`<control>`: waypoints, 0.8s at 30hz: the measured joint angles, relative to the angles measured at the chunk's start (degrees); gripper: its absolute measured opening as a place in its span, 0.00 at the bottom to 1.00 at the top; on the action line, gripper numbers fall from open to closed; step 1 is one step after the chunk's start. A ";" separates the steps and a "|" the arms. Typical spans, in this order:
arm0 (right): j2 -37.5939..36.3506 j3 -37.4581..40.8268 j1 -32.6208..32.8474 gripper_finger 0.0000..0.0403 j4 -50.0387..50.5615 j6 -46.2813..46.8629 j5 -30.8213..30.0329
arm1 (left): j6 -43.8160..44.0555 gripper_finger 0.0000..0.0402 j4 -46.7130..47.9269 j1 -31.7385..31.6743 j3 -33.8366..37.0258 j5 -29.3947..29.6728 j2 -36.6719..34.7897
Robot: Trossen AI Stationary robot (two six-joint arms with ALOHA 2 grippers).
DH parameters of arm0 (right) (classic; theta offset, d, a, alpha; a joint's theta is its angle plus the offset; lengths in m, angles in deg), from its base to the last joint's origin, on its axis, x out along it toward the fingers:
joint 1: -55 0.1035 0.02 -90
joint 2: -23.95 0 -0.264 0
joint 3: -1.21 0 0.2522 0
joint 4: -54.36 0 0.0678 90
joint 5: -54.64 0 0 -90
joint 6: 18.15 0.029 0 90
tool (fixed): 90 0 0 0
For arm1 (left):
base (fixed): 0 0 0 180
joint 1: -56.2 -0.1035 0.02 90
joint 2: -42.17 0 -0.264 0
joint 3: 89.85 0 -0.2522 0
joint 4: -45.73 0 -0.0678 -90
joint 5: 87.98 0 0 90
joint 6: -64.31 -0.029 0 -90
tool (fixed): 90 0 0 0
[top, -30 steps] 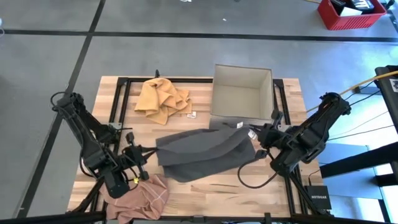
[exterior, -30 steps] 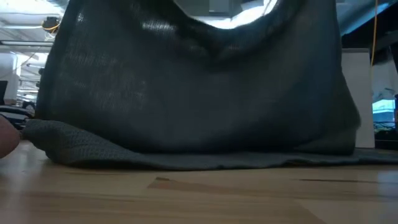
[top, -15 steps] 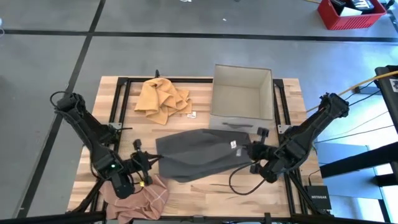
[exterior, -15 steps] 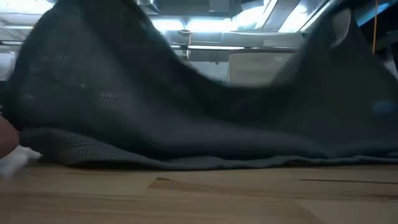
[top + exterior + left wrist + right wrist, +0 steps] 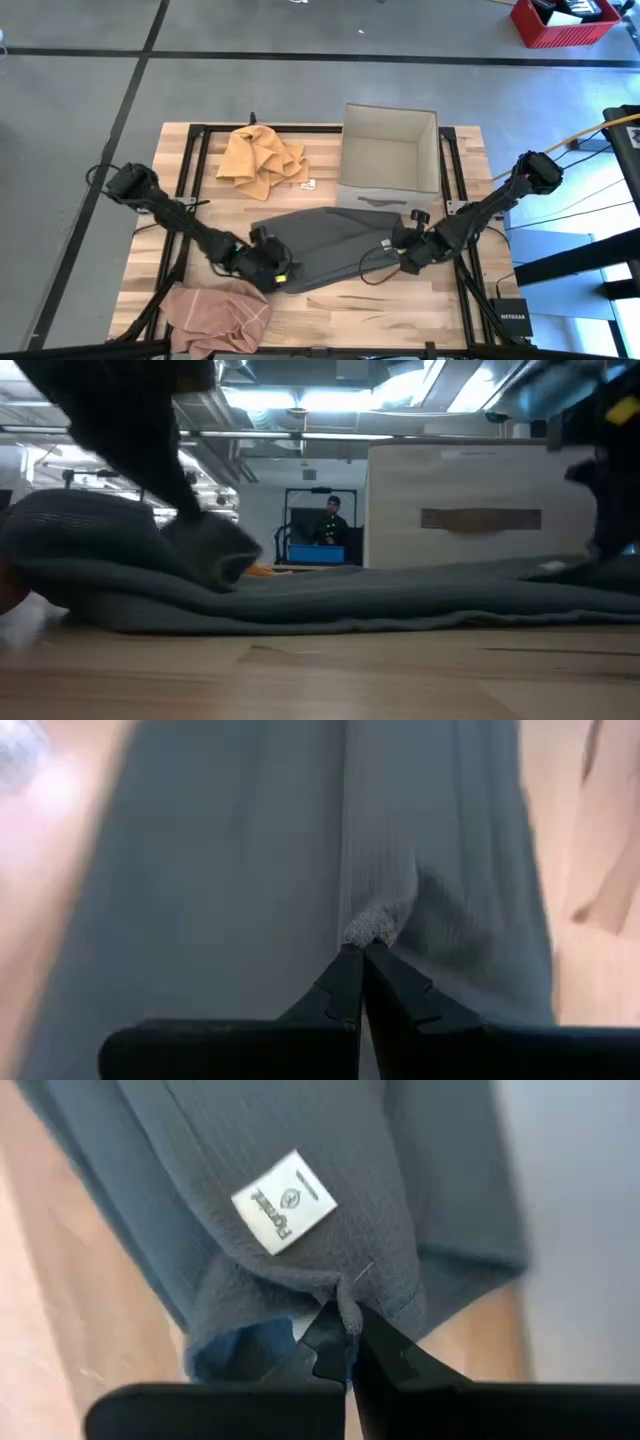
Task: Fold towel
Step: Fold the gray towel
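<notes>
The table (image 5: pixel 330 300) carries your grey towel (image 5: pixel 330 245), spread low at the middle in front of the box (image 5: pixel 388 150). It looks soft, light and limp, so expect sag between grips; corners and hems are your holds. Your left claw (image 5: pixel 268 272) is clamped on its near-left edge, your right claw (image 5: pixel 405 252) pinched on the corner by the label (image 5: pixel 284 1202).
</notes>
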State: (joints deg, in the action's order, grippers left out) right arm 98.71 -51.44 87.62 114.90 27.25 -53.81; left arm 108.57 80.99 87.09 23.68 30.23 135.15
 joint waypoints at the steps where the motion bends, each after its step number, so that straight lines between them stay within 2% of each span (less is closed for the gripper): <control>1: 0.00 1.14 -1.23 0.01 -1.40 -0.95 1.21 | 0.24 0.00 0.22 -0.93 0.00 -2.52 1.13; 4: 0.00 4.50 -4.25 0.01 -7.58 -3.75 5.08 | 0.29 0.00 0.38 -2.83 0.00 -8.29 4.84; 7: 0.22 7.20 -5.86 0.01 -12.17 -3.91 8.03 | 0.27 0.00 -0.02 -3.63 -0.11 -10.71 7.69; 9: 0.31 8.08 -5.75 0.01 -13.78 -2.75 10.35 | 0.40 0.00 -1.12 -3.51 -0.33 -12.47 8.73; 12: 0.72 7.99 -4.82 0.01 -15.65 1.28 17.40 | 0.11 0.00 -3.67 -2.02 -0.31 -14.33 9.16; 16: 0.98 7.19 -0.85 0.01 -19.17 6.65 24.44 | -2.70 0.00 -9.23 1.00 -0.16 -16.25 9.44; 24: 5.04 5.48 11.35 0.01 -32.03 22.12 27.31 | 0.52 0.00 -11.57 6.87 -0.09 -17.13 9.58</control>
State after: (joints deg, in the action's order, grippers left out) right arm 103.75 -45.96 98.98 82.87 49.37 -26.50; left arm 109.10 69.42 93.95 23.60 13.10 144.73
